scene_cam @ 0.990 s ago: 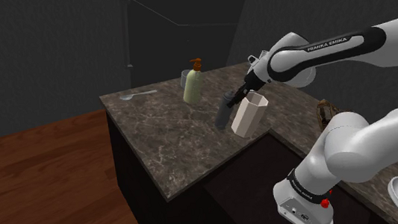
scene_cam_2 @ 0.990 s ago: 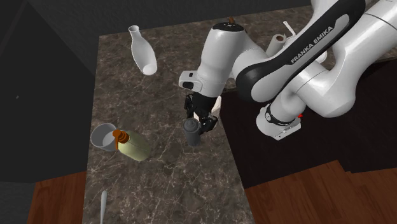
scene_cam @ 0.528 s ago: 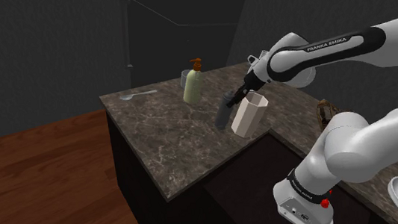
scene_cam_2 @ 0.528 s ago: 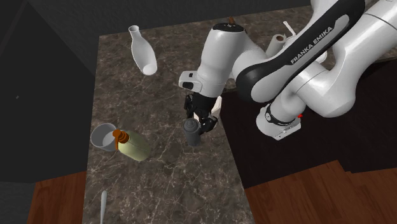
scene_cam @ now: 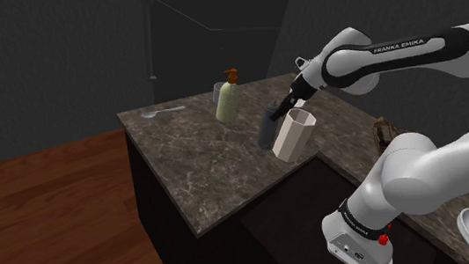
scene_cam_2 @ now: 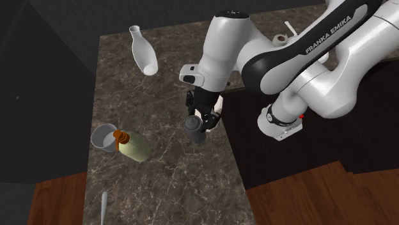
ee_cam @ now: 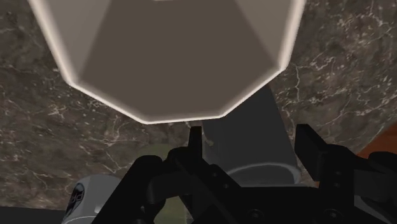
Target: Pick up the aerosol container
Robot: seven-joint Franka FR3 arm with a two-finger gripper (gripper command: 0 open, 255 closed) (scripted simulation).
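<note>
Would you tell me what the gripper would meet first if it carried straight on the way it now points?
The gripper clasps the can; going on, the can's far end would likely meet the counter, close beside the cup, though depth is unclear.

Links (scene_cam: 422, 170): white, rounded, glossy.
Forearm band (scene_cam: 447, 44): black, with white "FRANKA EMIKA" lettering (scene_cam: 403, 46).
Base (scene_cam: 352, 246): white, dark ring, red dot (scene_cam: 382, 239).
Gripper (scene_cam_2: 199, 120): all black, two fingers.
</note>
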